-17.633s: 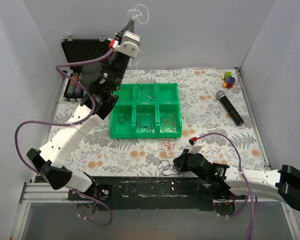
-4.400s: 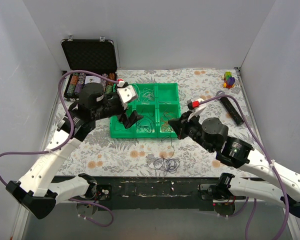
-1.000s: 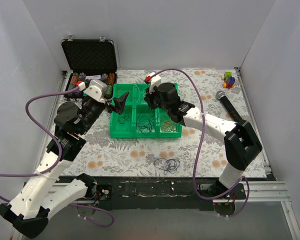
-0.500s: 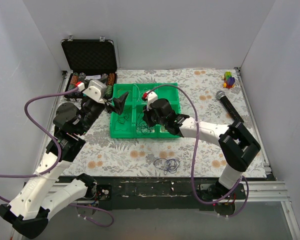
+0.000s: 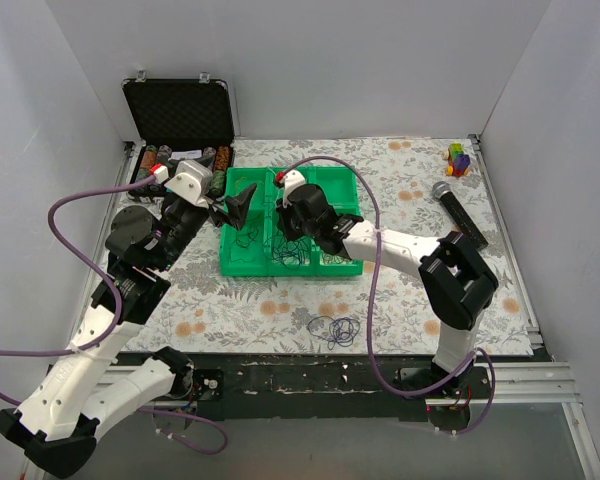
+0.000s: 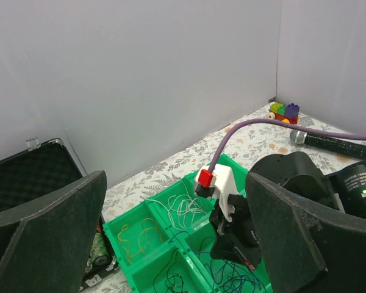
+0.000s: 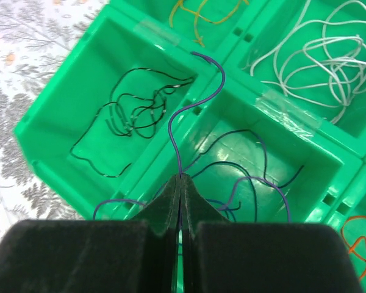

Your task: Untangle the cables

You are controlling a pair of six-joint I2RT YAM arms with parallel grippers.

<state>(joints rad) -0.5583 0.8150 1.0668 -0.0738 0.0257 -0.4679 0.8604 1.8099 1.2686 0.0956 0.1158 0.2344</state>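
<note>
The cables lie sorted by colour in a green tray (image 5: 250, 268): black (image 7: 134, 113), dark blue (image 7: 256, 146), white (image 7: 320, 52), yellow (image 7: 198, 12) and orange (image 7: 360, 256). A small dark tangle (image 5: 333, 328) rests on the table in front of the tray. Low over the tray's front middle compartment, my right gripper (image 7: 180, 179) (image 5: 288, 232) is shut on a thin purple cable (image 7: 198, 104), which curves over the divider toward the black one. At the tray's back left corner my left gripper (image 5: 230, 205) (image 6: 177, 232) hangs open with nothing in it.
An open black case (image 5: 178, 110) stands at the back left, with small items in front of it. A microphone (image 5: 460, 213) and a stack of toy blocks (image 5: 458, 158) lie at the back right. White walls enclose the table on three sides.
My right gripper has come from low in front of the tray up and back to the front middle compartment, now shut on the purple cable. The left arm has moved down and to the side.
</note>
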